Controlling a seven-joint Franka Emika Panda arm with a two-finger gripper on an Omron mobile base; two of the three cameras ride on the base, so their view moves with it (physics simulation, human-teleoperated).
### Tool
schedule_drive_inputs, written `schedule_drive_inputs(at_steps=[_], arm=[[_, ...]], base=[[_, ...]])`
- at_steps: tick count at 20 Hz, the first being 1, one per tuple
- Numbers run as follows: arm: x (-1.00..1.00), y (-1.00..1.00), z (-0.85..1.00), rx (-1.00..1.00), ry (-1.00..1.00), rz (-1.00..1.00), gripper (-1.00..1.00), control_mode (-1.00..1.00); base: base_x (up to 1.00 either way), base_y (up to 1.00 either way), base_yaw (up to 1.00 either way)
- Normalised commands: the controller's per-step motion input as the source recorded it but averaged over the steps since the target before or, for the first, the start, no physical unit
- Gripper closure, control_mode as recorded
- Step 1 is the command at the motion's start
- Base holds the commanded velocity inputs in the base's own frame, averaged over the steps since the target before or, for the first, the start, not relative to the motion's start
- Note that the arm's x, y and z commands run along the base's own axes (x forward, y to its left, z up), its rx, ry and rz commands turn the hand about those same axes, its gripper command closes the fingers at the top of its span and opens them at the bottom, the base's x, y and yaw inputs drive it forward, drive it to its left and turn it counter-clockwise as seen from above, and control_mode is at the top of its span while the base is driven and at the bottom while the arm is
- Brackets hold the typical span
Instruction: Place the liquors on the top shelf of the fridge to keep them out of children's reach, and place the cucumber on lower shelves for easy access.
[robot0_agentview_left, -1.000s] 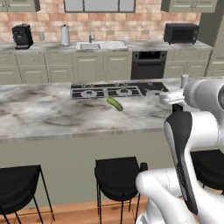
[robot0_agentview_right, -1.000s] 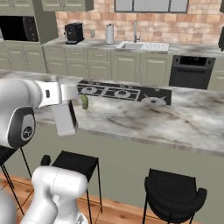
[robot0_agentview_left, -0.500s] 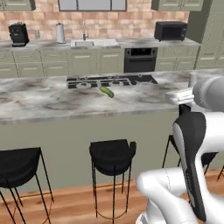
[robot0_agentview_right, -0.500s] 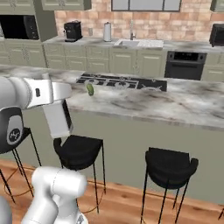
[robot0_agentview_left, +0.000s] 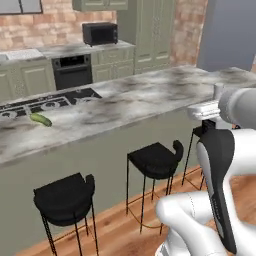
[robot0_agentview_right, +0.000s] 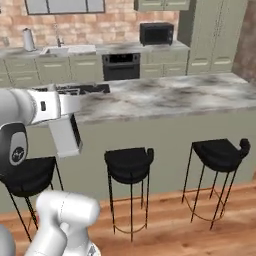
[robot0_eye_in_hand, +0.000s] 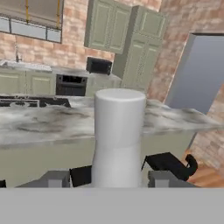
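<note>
From the left base view I see the cucumber (robot0_agentview_left: 41, 119) lying on the marble bench (robot0_agentview_left: 150, 95), close to the dark cooktop (robot0_agentview_left: 47, 101) at the left. Three black stools (robot0_agentview_left: 156, 160) stand along the bench's near side, and a microwave (robot0_agentview_left: 100, 33) sits on the back counter. The grey side of the fridge (robot0_agentview_left: 231, 35) rises at the upper right.

In the right base view the white arm reaches across the left side in front of the bench (robot0_agentview_right: 170, 97); stools (robot0_agentview_right: 128, 165) line up under its edge, and the microwave (robot0_agentview_right: 156, 34) sits beyond, right of the sink (robot0_agentview_right: 70, 49).

In the hand view a clear-white bottle (robot0_eye_in_hand: 118, 135) stands upright between the fingertips (robot0_eye_in_hand: 50, 179) of the gripper (robot0_eye_in_hand: 107, 180), which is clamped on it. Behind it I see the bench (robot0_eye_in_hand: 48, 122), with the fridge (robot0_eye_in_hand: 194, 74) at the right.
</note>
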Motion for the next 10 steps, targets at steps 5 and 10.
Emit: schedule_drive_inputs(at_steps=[5,10], arm=[[0.00,0.00,0.00,0.00,0.00,0.00,1.00,1.00],[0.00,0.00,0.00,0.00,0.00,0.00,1.00,1.00]], base=[[0.00,-0.59,-0.76],[0.00,-0.54,-0.78]])
